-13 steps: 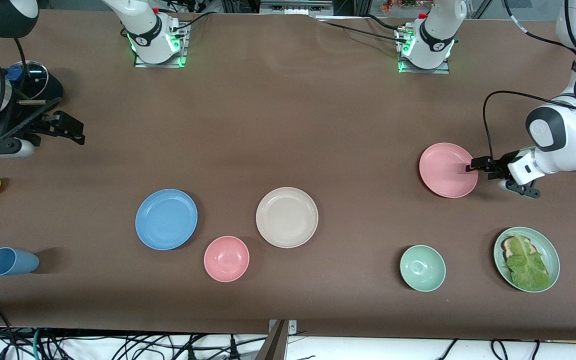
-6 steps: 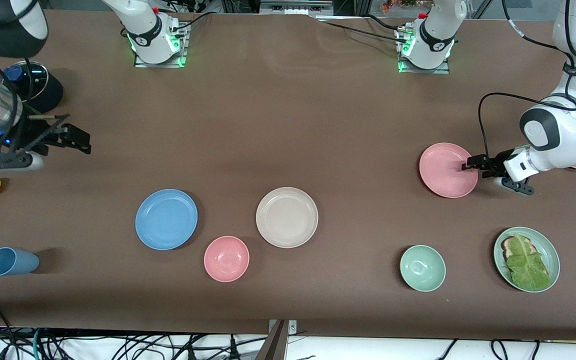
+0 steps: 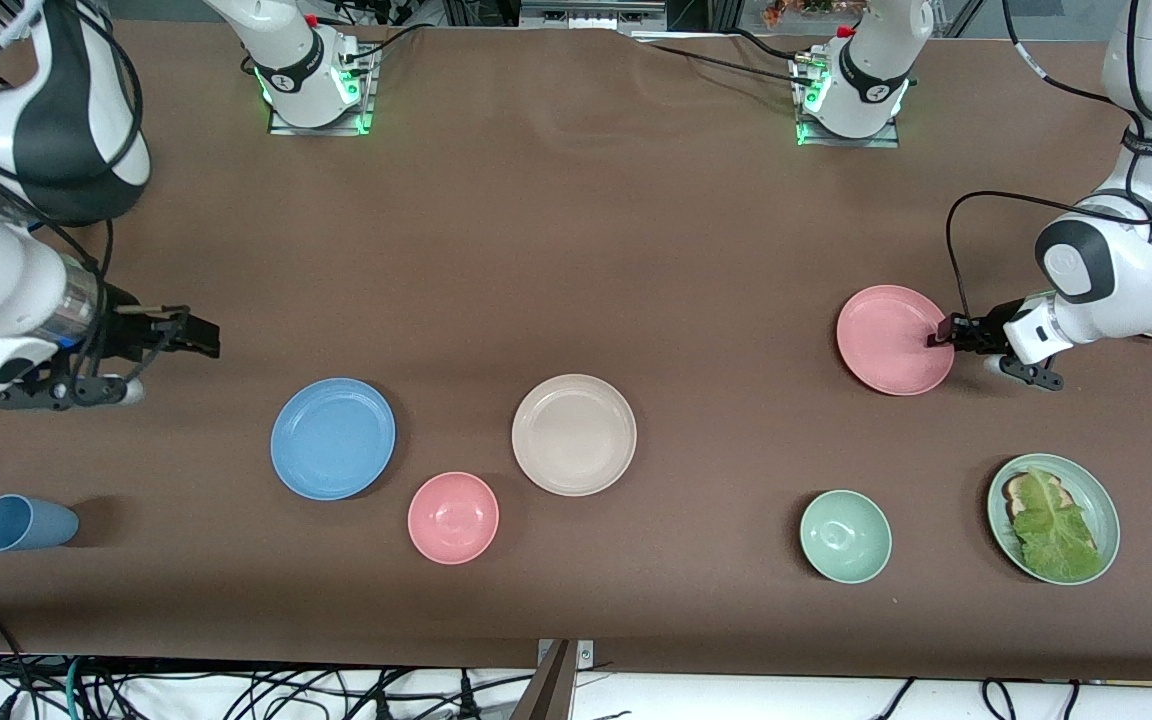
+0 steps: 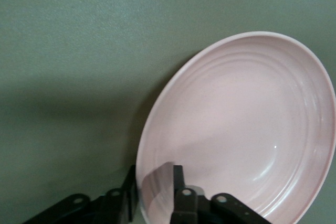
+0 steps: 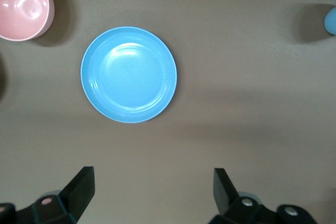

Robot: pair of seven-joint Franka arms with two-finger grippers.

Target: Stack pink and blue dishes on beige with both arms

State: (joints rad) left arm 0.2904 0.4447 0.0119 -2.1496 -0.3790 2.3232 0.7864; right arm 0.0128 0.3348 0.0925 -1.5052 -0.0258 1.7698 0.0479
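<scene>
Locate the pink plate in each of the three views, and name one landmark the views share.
Front view: pink plate toward the left arm's end of the table, its rim between the left gripper's closing fingers.
Left wrist view: pink plate fills most of the picture, rim between the fingers.
Right wrist view: not in it.
Shared landmark: the left gripper on the plate's rim.

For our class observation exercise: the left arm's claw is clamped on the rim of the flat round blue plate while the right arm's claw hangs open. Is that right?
Not quite. The left claw is closing on the rim of the flat round matte pink plate, as the left wrist view shows. The right claw does hang open, near the flat round blue plate.
</scene>
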